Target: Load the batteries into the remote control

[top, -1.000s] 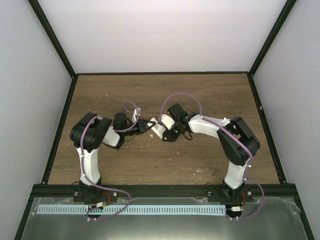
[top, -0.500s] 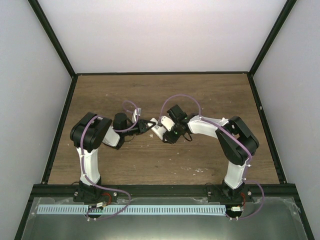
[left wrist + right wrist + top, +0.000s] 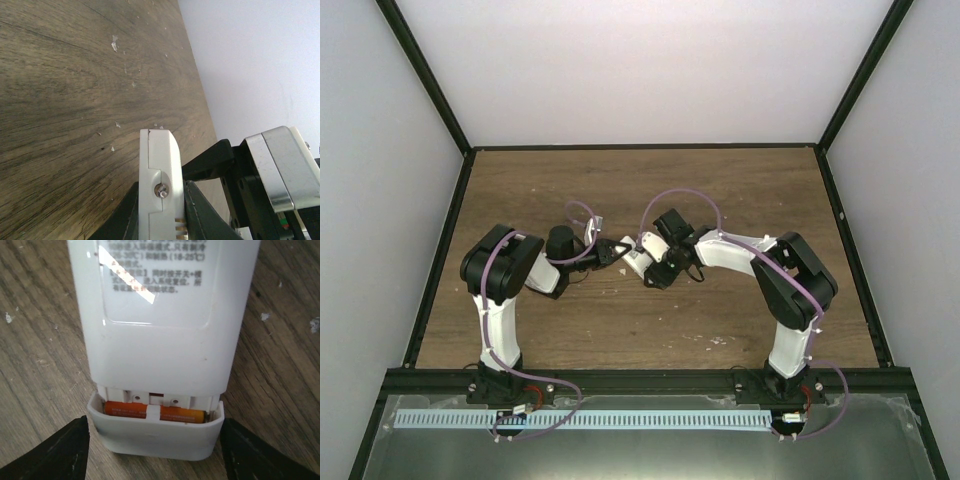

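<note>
My left gripper [image 3: 160, 202] is clamped on the remote control [image 3: 160, 330], holding it near the middle of the tabletop [image 3: 30, 340]. My right gripper [image 3: 156, 452] stands wide, its fingers [image 3: 55, 452] flanking the remote's end with a gap on each side. The printed back faces my right wrist camera. I see an orange-red battery [image 3: 155, 413] lying crosswise in the open slot at that end.

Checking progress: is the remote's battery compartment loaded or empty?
Loaded, at least partly: an orange battery shows in the gap at the end of the remote control. Whether a second is there, cannot tell.
</note>
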`<action>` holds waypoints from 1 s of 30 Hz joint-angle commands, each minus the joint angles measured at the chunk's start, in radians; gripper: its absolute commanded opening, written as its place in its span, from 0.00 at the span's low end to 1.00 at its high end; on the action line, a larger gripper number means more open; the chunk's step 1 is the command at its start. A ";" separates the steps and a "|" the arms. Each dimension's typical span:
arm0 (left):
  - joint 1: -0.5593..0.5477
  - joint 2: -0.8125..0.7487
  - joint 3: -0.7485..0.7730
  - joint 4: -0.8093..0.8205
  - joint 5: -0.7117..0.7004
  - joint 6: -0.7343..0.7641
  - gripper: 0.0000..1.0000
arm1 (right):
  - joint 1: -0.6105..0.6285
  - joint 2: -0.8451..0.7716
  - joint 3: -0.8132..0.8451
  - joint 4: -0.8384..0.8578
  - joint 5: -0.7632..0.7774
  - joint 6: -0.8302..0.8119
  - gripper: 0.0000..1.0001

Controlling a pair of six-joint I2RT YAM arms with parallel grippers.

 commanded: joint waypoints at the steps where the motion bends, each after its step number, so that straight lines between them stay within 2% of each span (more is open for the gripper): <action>1: -0.006 0.017 -0.003 0.012 0.008 0.023 0.00 | 0.008 -0.047 0.034 -0.001 -0.031 -0.011 0.66; 12: -0.006 0.009 -0.014 0.012 0.008 0.026 0.00 | -0.013 -0.104 0.023 -0.030 0.008 -0.009 0.67; 16: -0.006 0.009 -0.014 0.013 0.008 0.024 0.00 | -0.042 -0.111 0.018 -0.035 0.019 -0.002 0.62; 20: -0.006 0.011 -0.013 0.012 0.009 0.024 0.00 | -0.059 -0.100 0.021 -0.038 0.019 -0.003 0.50; 30: -0.006 0.009 -0.014 0.018 0.005 0.018 0.00 | -0.059 -0.049 0.031 -0.024 -0.027 0.000 0.42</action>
